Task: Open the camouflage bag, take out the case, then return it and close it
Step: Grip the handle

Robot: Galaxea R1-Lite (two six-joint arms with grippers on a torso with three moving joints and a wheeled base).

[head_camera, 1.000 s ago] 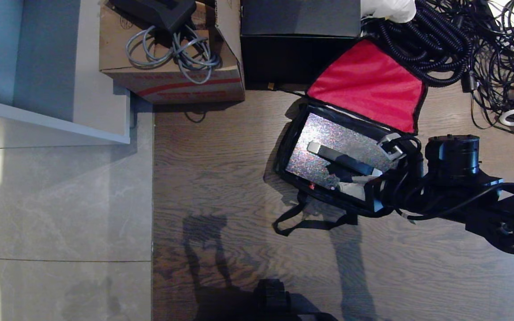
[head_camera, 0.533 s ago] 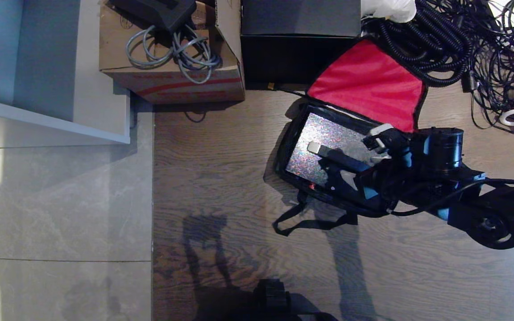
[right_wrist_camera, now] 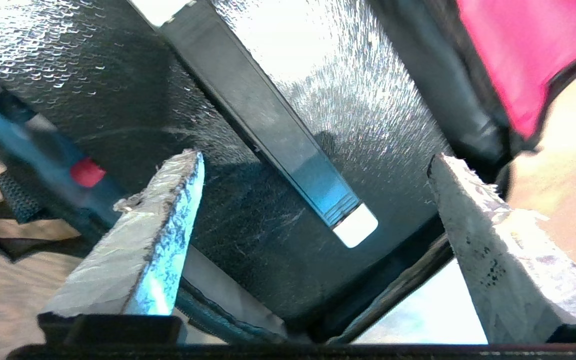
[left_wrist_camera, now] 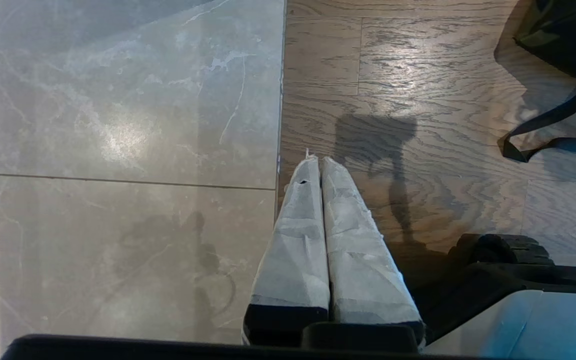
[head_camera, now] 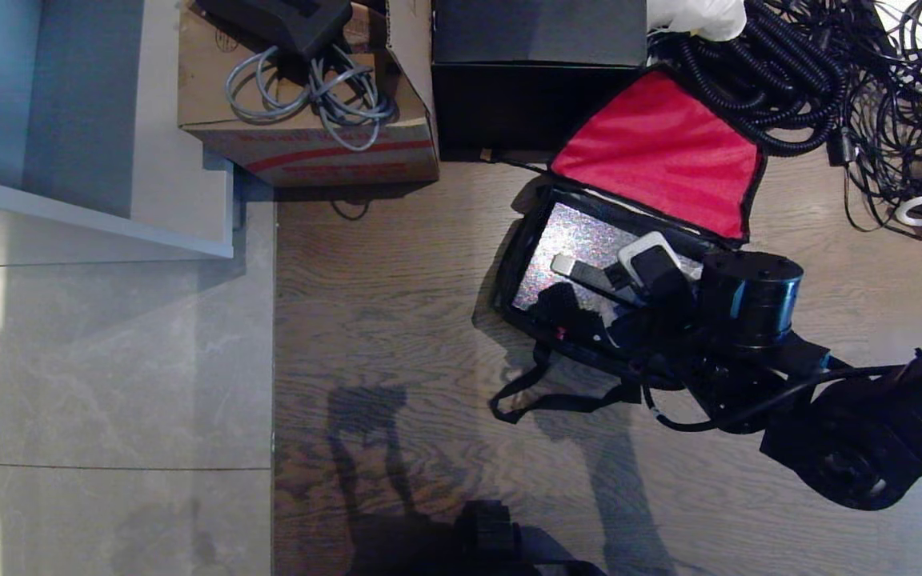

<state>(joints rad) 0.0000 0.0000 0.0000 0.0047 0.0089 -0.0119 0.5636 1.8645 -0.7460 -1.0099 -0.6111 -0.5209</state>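
The camouflage bag (head_camera: 507,272) lies open on the wooden floor, its red flap lining (head_camera: 661,152) thrown back toward the far side. The glittery case (head_camera: 565,240) lies flat inside it, its black bar handle (head_camera: 585,276) on top. My right gripper (head_camera: 601,280) hovers open over the case. In the right wrist view its fingertips (right_wrist_camera: 190,165) stand wide apart, with the handle (right_wrist_camera: 278,135) between them and untouched. My left gripper (left_wrist_camera: 318,160) is shut on nothing, parked above the floor where tile meets wood.
Beyond the bag stand a black cube box (head_camera: 537,72) and a cardboard box with grey cables (head_camera: 309,104). Black coiled cables (head_camera: 797,72) are piled at the far right. The bag's black strap (head_camera: 557,396) trails on the floor on the near side. A white cabinet (head_camera: 85,120) is at the far left.
My right gripper has opened wider, rolled at the wrist and shifted left over the case's handle. The case and the bag have stayed put.
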